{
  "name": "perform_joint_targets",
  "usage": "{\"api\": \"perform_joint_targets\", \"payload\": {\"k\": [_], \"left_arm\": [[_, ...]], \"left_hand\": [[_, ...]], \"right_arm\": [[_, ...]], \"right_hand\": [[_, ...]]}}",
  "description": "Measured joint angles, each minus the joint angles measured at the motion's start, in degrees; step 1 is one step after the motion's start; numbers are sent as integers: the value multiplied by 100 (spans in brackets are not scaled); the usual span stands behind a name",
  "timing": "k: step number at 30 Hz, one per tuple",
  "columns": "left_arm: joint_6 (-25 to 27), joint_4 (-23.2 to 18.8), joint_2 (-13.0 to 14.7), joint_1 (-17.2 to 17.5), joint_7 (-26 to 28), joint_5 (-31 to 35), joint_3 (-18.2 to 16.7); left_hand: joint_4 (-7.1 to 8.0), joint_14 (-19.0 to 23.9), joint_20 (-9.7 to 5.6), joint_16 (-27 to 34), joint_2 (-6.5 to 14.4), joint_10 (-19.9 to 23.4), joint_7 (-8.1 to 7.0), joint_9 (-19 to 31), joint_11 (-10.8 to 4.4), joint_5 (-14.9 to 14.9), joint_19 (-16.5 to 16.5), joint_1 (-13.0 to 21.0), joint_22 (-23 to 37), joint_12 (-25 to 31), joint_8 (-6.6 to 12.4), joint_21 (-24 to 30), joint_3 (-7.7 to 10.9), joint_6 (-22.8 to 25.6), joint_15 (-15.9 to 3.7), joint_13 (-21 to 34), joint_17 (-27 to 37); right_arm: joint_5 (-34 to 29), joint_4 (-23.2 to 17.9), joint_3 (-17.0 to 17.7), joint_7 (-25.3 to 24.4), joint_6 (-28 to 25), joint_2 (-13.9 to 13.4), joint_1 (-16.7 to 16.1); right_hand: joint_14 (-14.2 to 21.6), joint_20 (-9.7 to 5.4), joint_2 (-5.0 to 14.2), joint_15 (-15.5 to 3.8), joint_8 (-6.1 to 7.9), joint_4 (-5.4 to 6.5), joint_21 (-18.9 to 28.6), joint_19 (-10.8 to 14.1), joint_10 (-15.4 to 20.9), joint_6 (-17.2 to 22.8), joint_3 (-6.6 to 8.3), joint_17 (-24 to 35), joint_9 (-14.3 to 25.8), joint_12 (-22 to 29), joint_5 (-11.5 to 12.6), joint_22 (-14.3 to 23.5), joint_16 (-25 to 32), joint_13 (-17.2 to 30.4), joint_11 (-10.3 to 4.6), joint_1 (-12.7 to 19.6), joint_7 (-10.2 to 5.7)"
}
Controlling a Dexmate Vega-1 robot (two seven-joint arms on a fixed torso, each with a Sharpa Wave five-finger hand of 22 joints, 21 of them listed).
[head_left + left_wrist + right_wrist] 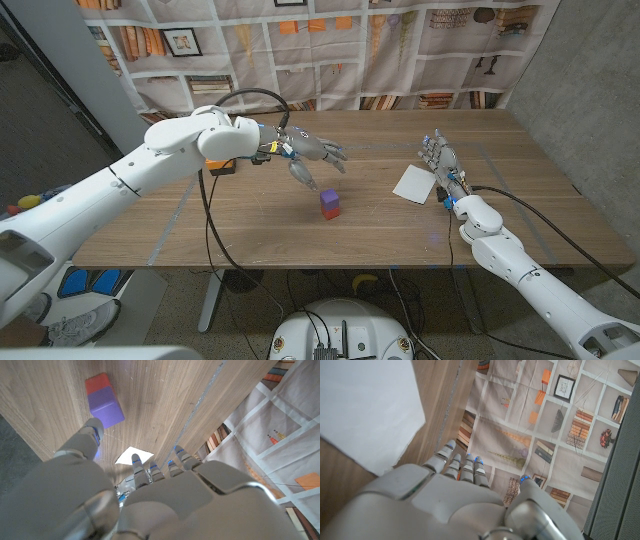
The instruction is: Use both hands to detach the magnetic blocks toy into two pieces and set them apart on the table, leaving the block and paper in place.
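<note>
We see a wide wooden counter (250,215) running across the head view, with a printed bookshelf backdrop (330,45) hanging behind it. The white left arm (130,175) reaches in over the counter, and its left robot hand (312,155) hovers above the wood with fingers spread and grasping nothing; in the left wrist view the same left robot hand (150,505) has its fingers apart above the counter (165,395). The right arm (520,265) comes in along the counter's right side, and its right robot hand (440,160) stands with fingers straight and apart, released and empty, just beside a white sheet of paper (414,184); the right wrist view shows the right robot hand (455,505) next to that paper (367,410). An orange block (220,165) sits on the counter partly behind the left arm. The magnetic blocks toy (330,205), purple on top and red below, stands joined in one piece near the counter's middle, just below the left fingers; in the left wrist view the toy (102,400) lies close to the thumb tip, though we cannot tell whether they touch.
</note>
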Motion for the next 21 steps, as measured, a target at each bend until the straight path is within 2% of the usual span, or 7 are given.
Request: {"api": "perform_joint_targets", "payload": {"k": [1, 21], "left_arm": [[3, -132, -42, 143, 34, 76, 30], [95, -55, -268, 315, 251, 621, 170]], "left_hand": [[0, 0, 0, 0, 0, -9, 0, 0, 9, 0, 0, 0, 0, 0, 0, 0, 0, 0, 0, 0, 0], [-1, 0, 31, 0, 1, -49, 0, 0, -13, 0, -92, 106, 0, 0, 0, 0, -47, 1, 0, 0, 0]], "right_arm": [[0, 2, 2, 0, 0, 1, 0], [68, 44, 38, 28, 32, -5, -21]], "right_hand": [[0, 0, 0, 0, 0, 0, 0, 0, 0, 0, 0, 0, 0, 0, 0, 0, 0, 0, 0, 0, 0], [0, 0, 45, 0, 0, 25, 0, 0, 0, 0, 24, -26, 0, 0, 0, 1, 23, 0, 0, -45, 0]]}}
